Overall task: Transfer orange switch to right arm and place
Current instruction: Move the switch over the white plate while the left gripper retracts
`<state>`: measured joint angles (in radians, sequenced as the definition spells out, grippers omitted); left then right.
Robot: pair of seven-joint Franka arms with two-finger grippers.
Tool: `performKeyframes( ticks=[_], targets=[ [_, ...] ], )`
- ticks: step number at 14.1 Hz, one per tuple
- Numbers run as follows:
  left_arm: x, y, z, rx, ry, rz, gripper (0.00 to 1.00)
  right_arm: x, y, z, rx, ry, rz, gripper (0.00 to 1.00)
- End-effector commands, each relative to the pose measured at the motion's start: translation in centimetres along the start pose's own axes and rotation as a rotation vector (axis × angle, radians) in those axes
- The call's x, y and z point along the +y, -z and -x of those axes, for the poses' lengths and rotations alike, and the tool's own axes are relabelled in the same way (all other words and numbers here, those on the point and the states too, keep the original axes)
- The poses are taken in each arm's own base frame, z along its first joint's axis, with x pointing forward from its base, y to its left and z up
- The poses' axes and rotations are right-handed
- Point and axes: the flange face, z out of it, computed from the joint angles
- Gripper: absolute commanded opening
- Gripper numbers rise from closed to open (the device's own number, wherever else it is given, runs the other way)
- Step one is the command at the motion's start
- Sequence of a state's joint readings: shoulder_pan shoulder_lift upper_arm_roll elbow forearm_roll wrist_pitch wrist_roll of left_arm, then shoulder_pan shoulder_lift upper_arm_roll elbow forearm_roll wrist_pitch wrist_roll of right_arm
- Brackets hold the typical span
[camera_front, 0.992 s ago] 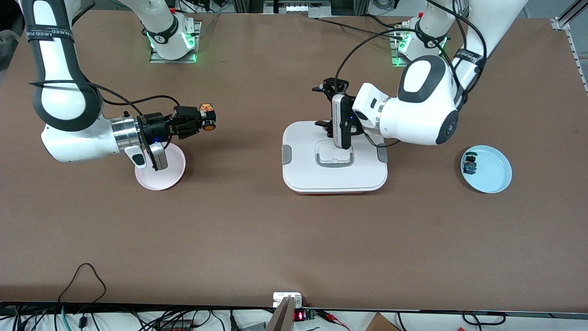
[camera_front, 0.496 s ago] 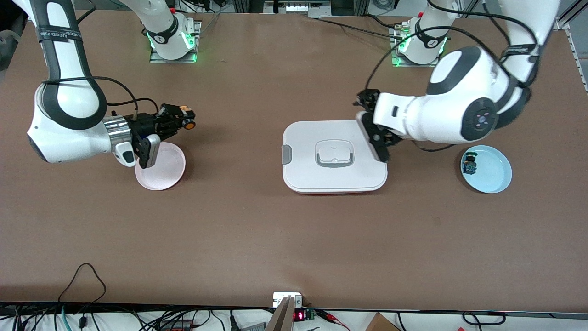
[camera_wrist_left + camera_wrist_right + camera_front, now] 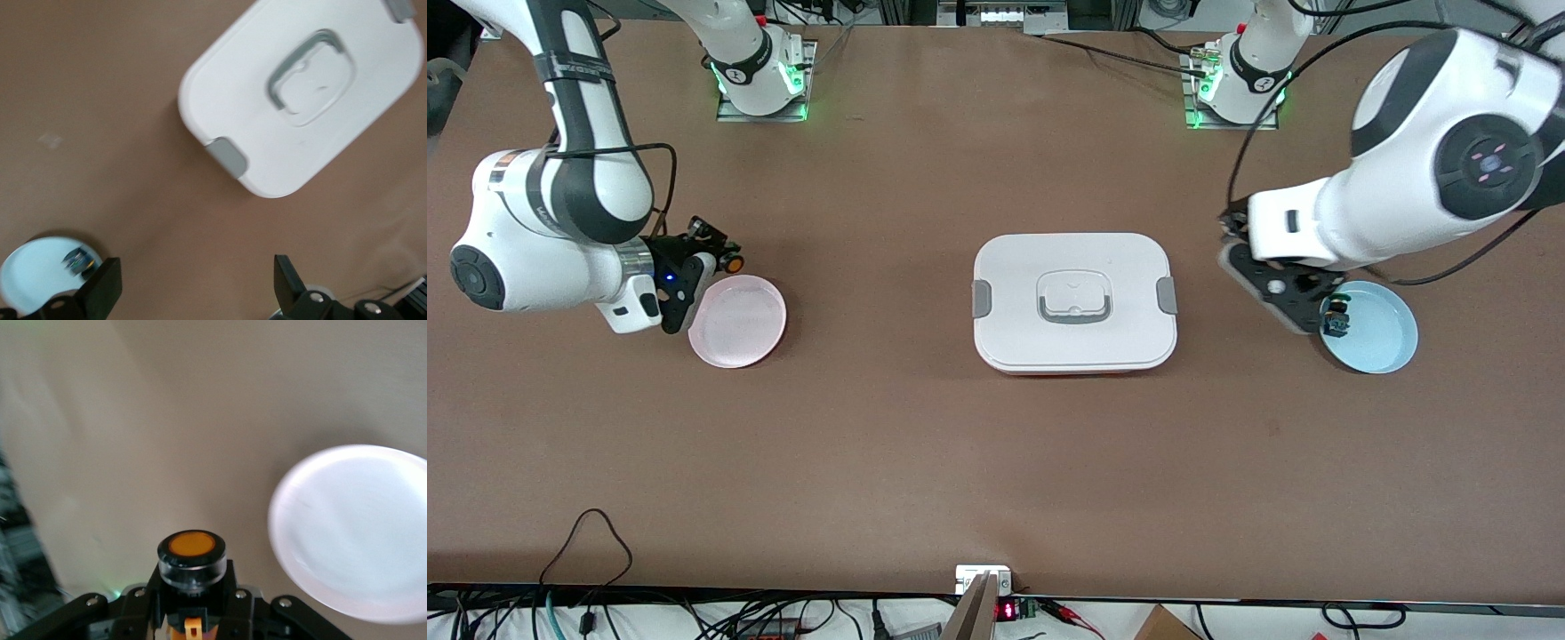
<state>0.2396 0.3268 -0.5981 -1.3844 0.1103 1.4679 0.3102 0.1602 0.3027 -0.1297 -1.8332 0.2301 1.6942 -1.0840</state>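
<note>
Front view: your right gripper (image 3: 716, 252) clamps the orange switch (image 3: 732, 262) well above the table beside the pink plate (image 3: 738, 322). Your left gripper (image 3: 1294, 298) hangs beside the blue plate (image 3: 1383, 331).

Left wrist view: its 2 fingers (image 3: 103, 288) are spread, holding nothing.

Right wrist view: the switch's (image 3: 191, 558) orange end faces outward.

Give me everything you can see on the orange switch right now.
The orange switch is a small black cylinder with a round orange end face inside a dark glossy ring, and a yellow-orange bit showing lower on its body. It is clamped in the right gripper, held in the air beside the pink plate at the right arm's end of the table. Only the fingers touch it. The plate is bare.
</note>
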Motion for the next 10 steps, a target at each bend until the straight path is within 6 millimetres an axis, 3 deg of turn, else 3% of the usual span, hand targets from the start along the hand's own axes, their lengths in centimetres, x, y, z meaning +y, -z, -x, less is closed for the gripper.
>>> performKeyframes(
  ticks=[1, 5, 10],
  targets=[
    [-2.5, 2.0, 4.1, 0.039, 0.177, -0.103, 1.0, 0.7, 1.0, -0.1, -0.089, 0.138, 0.149, 0.0],
    [-4.1, 2.1, 7.6, 0.06, 0.506, -0.103, 1.0, 1.4, -0.7, -0.6, -0.137, 0.213, 0.244, 0.0],
    [-4.6, 3.2, 11.7, 0.14, 0.629, -0.079, 1.0, 1.5, -4.3, -1.1, -0.178, 0.307, 0.33, 0.0]
  ],
)
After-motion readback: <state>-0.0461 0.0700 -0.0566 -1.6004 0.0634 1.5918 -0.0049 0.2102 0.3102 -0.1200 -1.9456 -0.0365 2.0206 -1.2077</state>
